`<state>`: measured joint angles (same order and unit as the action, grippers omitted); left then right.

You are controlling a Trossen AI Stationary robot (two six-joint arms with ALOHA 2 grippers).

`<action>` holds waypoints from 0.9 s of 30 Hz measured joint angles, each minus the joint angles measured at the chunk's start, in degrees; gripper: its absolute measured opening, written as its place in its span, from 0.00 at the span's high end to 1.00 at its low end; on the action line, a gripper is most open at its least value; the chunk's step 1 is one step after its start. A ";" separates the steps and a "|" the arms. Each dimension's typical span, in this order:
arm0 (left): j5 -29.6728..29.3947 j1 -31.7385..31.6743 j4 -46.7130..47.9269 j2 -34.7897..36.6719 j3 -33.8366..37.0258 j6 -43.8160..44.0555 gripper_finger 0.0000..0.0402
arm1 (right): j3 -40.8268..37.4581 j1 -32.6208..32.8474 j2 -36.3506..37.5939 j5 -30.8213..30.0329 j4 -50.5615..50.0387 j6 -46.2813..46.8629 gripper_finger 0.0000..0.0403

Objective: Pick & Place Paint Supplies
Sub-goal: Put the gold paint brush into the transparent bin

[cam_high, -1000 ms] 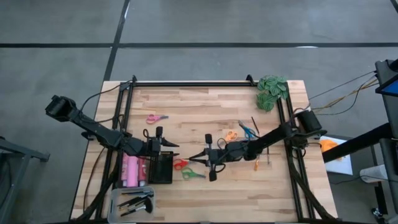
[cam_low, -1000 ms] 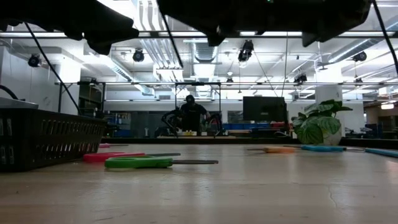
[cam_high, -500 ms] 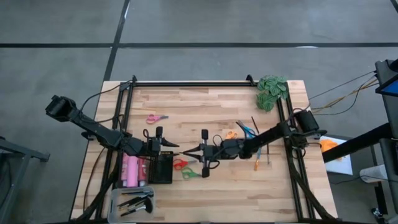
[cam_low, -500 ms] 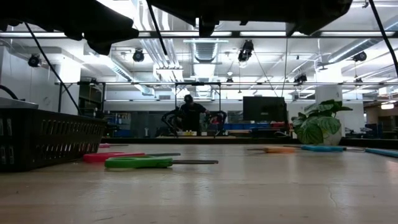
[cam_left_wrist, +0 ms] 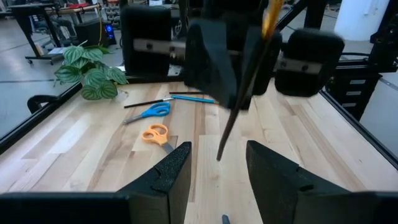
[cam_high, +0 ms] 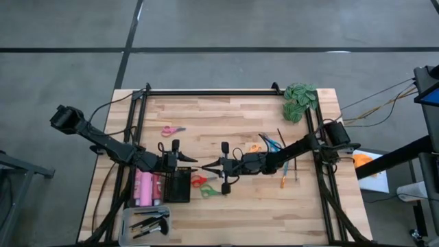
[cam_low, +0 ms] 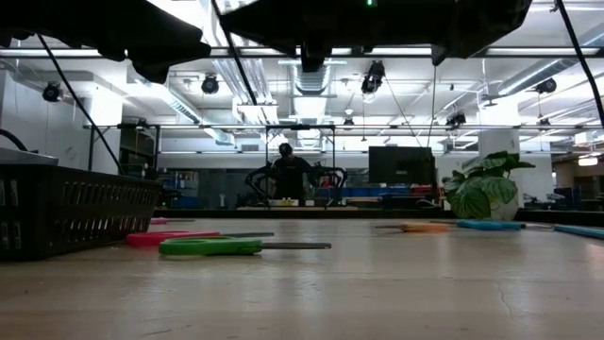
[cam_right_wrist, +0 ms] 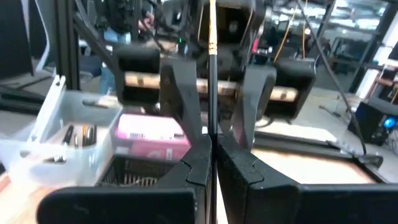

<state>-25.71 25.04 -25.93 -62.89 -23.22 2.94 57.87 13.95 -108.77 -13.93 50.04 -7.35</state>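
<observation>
My right gripper (cam_high: 208, 167) is shut on a thin dark brush (cam_left_wrist: 239, 102) with a gold band, above the table's middle. It faces my left gripper (cam_high: 194, 160), which stands open with nothing between its fingers over the black basket (cam_high: 177, 184). The brush's lower tip (cam_left_wrist: 219, 155) hangs just ahead of the left fingers (cam_left_wrist: 177, 171). Red scissors (cam_high: 199, 181) and green scissors (cam_high: 212, 191) lie flat beside the basket. Pink scissors (cam_high: 173, 130) lie farther back. Orange scissors (cam_high: 255, 148), blue scissors (cam_high: 271, 144) and loose brushes (cam_high: 281, 136) lie to the right. My right gripper pinches the brush's dark shaft (cam_right_wrist: 211, 121) between its two fingers. The fingers come level from the table's right and lie across the brush. The brush stands nearly upright, a little tilted, with its gold band (cam_right_wrist: 211, 37) above the fingers, and it is lifted clear of the table.
Pink paint bottles (cam_high: 145, 189) sit left of the basket, and a clear tray (cam_high: 147, 223) with dark brushes stands at the near left. A green leafy clump (cam_high: 300, 101) is at the far right corner. A black frame (cam_high: 206, 91) rims the table. People show in the room behind.
My right gripper has carried the brush a short way toward the table's left and slightly toward its far edge, closer to my left gripper. It stays shut and the brush stays upright.
</observation>
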 joint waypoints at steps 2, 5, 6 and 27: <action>0.00 0.00 -0.02 0.00 0.00 0.00 0.62 | 0.67 -0.42 -1.10 -0.04 -0.69 1.22 0.96; 0.00 0.00 -0.04 0.00 0.00 0.02 0.62 | 2.10 -1.07 -3.38 -0.02 -0.80 2.21 0.96; 0.00 0.00 -0.02 0.00 0.00 0.02 0.62 | 2.77 -1.19 -4.28 -0.14 -0.76 1.69 0.96; 0.02 0.04 0.07 0.01 0.00 0.41 0.62 | 7.89 -1.35 -5.94 -0.20 -8.20 1.34 0.96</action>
<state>-25.69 25.08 -25.87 -62.88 -23.22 3.36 65.76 12.60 -114.72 -14.13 41.84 -6.01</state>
